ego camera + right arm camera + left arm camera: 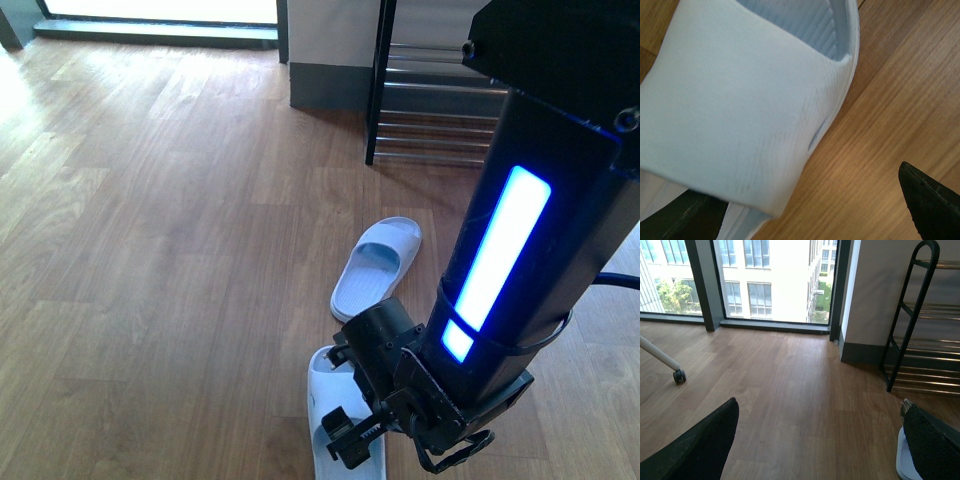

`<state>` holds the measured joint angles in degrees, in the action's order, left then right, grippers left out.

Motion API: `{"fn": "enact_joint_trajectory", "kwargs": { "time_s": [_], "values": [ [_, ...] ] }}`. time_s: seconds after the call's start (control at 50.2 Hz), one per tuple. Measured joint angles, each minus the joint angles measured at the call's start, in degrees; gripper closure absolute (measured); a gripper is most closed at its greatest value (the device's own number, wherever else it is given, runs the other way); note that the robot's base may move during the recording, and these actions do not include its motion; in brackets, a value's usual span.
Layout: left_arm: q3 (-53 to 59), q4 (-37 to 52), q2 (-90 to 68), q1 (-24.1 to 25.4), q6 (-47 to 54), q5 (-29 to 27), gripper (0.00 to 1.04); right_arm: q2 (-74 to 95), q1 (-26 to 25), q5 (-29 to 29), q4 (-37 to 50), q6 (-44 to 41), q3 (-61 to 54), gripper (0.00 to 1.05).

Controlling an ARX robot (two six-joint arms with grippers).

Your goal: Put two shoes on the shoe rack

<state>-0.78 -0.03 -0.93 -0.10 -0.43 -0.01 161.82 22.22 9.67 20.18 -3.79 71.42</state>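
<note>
Closest to the front camera, the right arm, black with a glowing blue strip, fills the lower right of the frame. It reaches down to the right gripper at the bottom centre. In the right wrist view its jaws stand wide apart and hold nothing. One finger sits by the broad strap of the near slide sandal and the other is over bare wood floor.

Left of the arm in the front view, the floor is open planks. At centre, just above the gripper, lies the far slide sandal, pale blue, flat on the floor, toe toward the upper right. In the upper right stands the shoe rack, a black frame with chrome rods, well apart from both sandals.

Going by this, the task has barely begun. Both sandals lie on the floor, no shoe shows on the visible rods, and the first pickup is not yet made.

In the left wrist view, the left gripper is spread wide and holds nothing. At middle left is a caster on a white leg. Tall windows run along the top, and the rack's arched side is at the right. Nothing lies between the sandals and the rack.
</note>
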Motion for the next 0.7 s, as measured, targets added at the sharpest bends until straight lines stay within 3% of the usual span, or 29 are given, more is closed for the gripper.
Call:
{"fn": "enact_joint_trajectory", "kwargs": {
  "time_s": [0.08,0.179,0.478,0.697],
  "values": [
    [0.0,0.0,0.0,0.0,0.0,0.0,0.09,1.2,0.0,0.2,0.9,0.3,1.0,0.09],
    [0.0,0.0,0.0,0.0,0.0,0.0,0.09,2.6,0.0,0.5,2.1,0.2,2.2,0.19],
    [0.0,0.0,0.0,0.0,0.0,0.0,0.09,5.3,-1.9,4.8,5.8,-5.3,3.5,0.75],
    [0.0,0.0,0.0,0.0,0.0,0.0,0.09,2.6,-4.1,5.9,8.4,-9.9,1.7,1.02]
  ]
}}
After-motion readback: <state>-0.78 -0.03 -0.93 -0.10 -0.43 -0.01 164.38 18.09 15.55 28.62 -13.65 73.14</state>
